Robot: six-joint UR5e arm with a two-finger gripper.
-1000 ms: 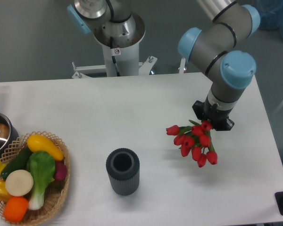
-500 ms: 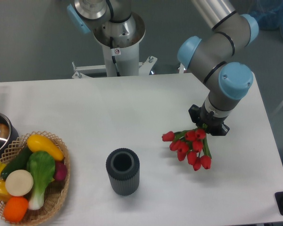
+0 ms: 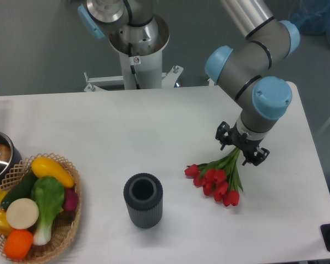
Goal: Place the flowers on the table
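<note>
The fingers (image 3: 242, 149) look spread wide on either side of the green stems, apparently no longer clamping them, though the wrist hides part of the view. The flowers (image 3: 214, 179) lie on the white worktop (image 3: 154, 126), right of centre, red buds fanned toward the near left, well apart from the dark ribbed cylinder (image 3: 143, 199). Risk from here: a fingertip snagging a stem or leaf on lift-off could drag or flip the bunch.
</note>
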